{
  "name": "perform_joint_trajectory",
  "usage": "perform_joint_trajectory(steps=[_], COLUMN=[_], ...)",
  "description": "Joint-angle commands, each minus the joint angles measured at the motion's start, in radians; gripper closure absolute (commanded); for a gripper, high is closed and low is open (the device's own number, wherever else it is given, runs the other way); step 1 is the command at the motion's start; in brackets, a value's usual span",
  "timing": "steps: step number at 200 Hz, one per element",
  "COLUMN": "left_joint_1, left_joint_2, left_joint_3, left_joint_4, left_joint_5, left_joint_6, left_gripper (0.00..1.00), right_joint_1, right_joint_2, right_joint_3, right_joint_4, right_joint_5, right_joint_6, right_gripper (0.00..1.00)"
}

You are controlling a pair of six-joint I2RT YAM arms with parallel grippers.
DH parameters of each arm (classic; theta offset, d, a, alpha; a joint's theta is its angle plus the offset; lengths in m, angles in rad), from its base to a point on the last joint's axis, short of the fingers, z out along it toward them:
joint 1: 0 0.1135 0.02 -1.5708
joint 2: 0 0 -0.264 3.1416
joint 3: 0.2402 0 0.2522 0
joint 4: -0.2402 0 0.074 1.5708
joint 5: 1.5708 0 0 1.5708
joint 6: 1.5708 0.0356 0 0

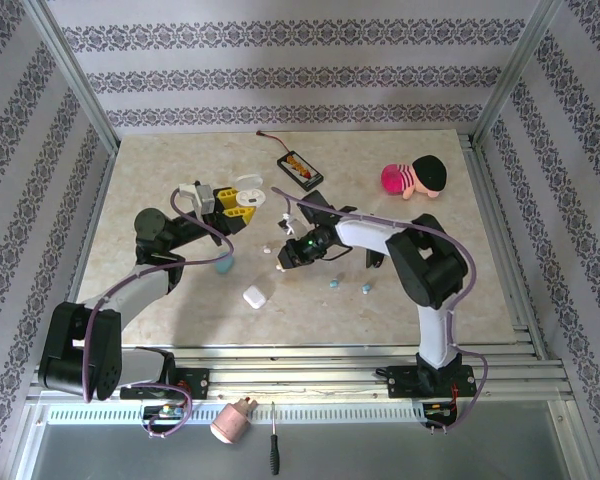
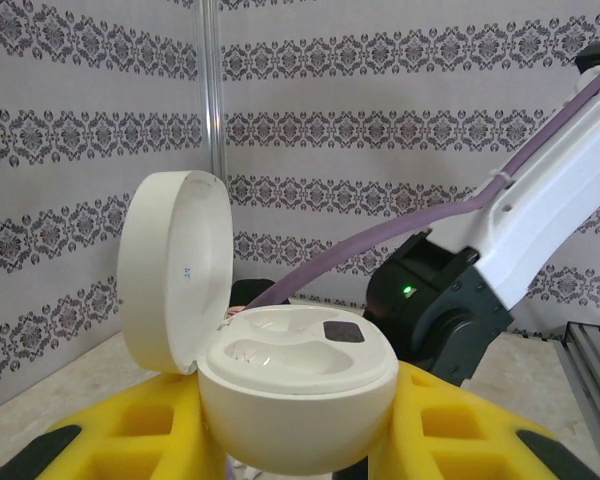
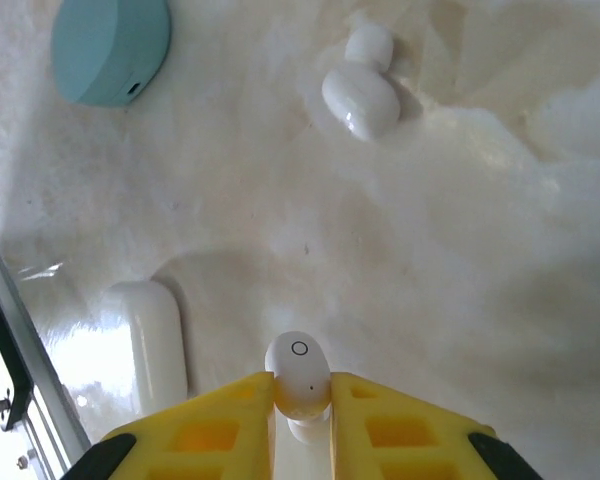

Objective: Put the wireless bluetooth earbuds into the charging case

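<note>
My left hand [image 2: 300, 432] grips an open white round plastic case [image 2: 285, 385]. My right hand [image 3: 300, 412] pinches a tiny white earbud [image 3: 298, 365].

Bright, even overhead light in all views, with soft, short shadows beside the arms [image 1: 380, 235]. In the right wrist view glare bleaches the marble table [image 3: 500, 200] and a white case [image 3: 155, 345] casts a faint shadow; the yellow fingers [image 3: 360, 402] look slightly soft.
</note>
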Motion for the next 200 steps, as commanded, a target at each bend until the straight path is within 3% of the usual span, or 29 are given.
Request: perform_joint_trajectory(steps=[1,66,138,200], left_joint_1=[0.011,0.011,0.012,0.012], left_joint_2=[-0.026,-0.019,-0.012,-0.017], left_joint_3=[-0.007,-0.001,0.001,0.005], left_joint_4=[0.006,-0.003,-0.004,-0.012], left_joint_5=[0.021,0.024,0.023,0.024], left_joint_6=[-0.003,0.000,-0.004,-0.003], left_gripper=[0.71,0.71,0.70,0.70], right_joint_1=[-0.035,-0.089,-0.097,-0.089], right_joint_2=[-0.076,-0.149,-0.110,-0.078], right_joint_3=[-0.092,-0.240,-0.193,-0.105], right_joint_4=[0.087,0.140,0.103,0.023], right_joint_5=[0.034,0.025,0.014,0.005], right_joint_6=[0.065,0.090,0.061,-0.057], right_gripper=[0.80,0.79,0.72,0.61])
